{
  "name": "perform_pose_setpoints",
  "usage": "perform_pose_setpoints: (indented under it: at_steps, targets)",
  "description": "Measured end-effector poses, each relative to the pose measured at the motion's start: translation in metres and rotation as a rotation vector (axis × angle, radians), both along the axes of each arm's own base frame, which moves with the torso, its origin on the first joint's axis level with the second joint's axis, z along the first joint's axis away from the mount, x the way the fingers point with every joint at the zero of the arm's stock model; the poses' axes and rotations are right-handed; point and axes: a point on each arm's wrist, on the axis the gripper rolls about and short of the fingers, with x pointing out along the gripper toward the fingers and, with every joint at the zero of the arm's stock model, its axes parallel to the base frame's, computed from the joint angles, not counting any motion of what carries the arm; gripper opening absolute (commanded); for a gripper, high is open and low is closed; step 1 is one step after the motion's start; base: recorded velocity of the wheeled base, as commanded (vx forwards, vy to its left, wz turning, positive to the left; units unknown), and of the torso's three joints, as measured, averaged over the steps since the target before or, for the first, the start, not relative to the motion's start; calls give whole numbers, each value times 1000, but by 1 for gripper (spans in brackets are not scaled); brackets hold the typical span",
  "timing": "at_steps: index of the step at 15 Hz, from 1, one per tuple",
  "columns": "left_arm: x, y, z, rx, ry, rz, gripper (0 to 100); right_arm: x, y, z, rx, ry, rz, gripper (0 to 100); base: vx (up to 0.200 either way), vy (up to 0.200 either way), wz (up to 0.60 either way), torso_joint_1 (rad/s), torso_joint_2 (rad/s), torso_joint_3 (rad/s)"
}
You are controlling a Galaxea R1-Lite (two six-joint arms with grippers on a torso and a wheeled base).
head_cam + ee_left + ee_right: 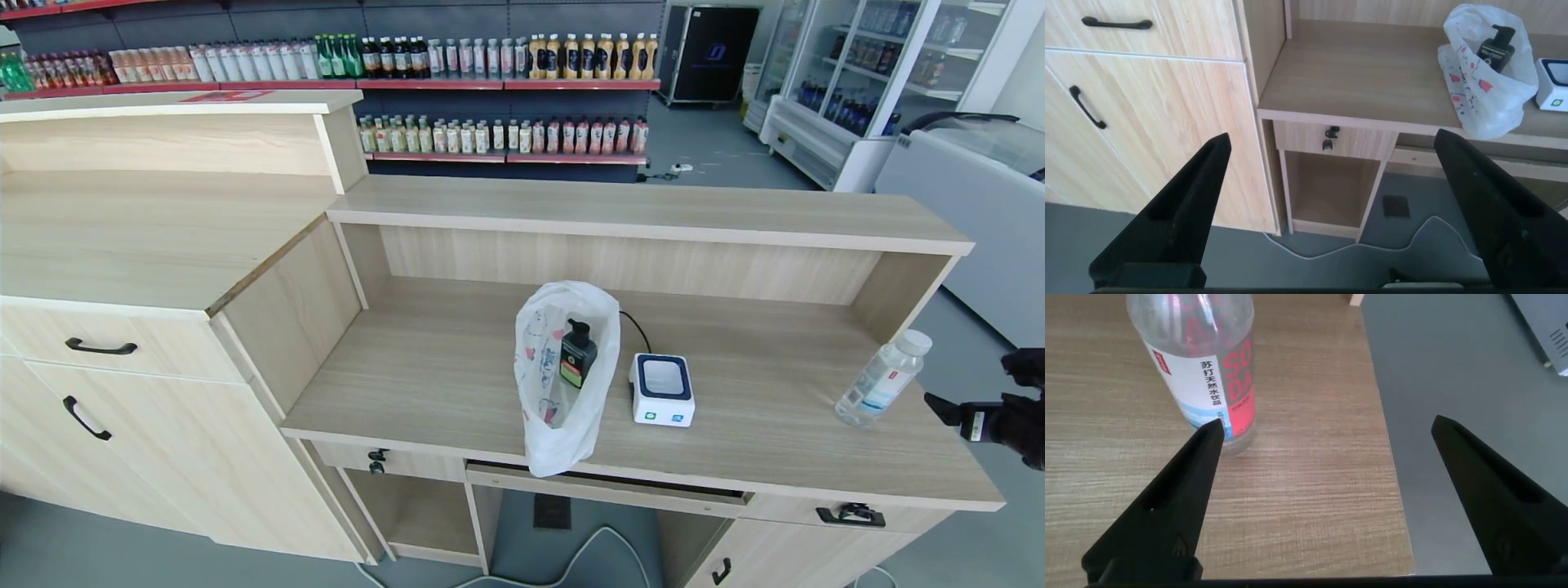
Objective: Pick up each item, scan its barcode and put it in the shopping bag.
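Note:
A clear water bottle (882, 378) with a red and blue label stands upright near the counter's right edge; the right wrist view shows the bottle (1204, 367) close in front. My right gripper (1323, 506) is open, level with the bottle and just right of it, one finger tip (939, 406) showing beside the counter edge. The white shopping bag (563, 371) stands open mid-counter with a black pump bottle (577, 354) inside. Right of it sits the white barcode scanner (661, 389). My left gripper (1331, 212) hangs open high to the left, off the counter, facing the cabinet.
The wooden counter (457, 384) has a raised back shelf and a taller cabinet (147, 245) on the left. Drawers with black handles sit below. The scanner's cable runs behind the bag. Shelves of drinks and fridges stand far behind.

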Motion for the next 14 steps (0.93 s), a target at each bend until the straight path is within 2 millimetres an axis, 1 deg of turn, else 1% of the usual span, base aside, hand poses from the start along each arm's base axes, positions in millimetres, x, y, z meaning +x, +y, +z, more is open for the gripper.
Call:
perform_pose_setpoints:
  at_steps: [3, 9, 14]
  targets:
    - [0, 0, 0, 0, 0, 0, 100, 9, 7, -2, 2, -3, 38, 100, 0, 0, 0, 0, 0, 0]
    - [0, 0, 0, 0, 0, 0, 100, 32, 14, -2, -21, -28, 83, 100, 0, 0, 0, 0, 0, 0]
    - [0, 0, 0, 0, 0, 0, 100, 46, 23, -12, -25, -21, 118, 100, 0, 0, 0, 0, 0, 0]
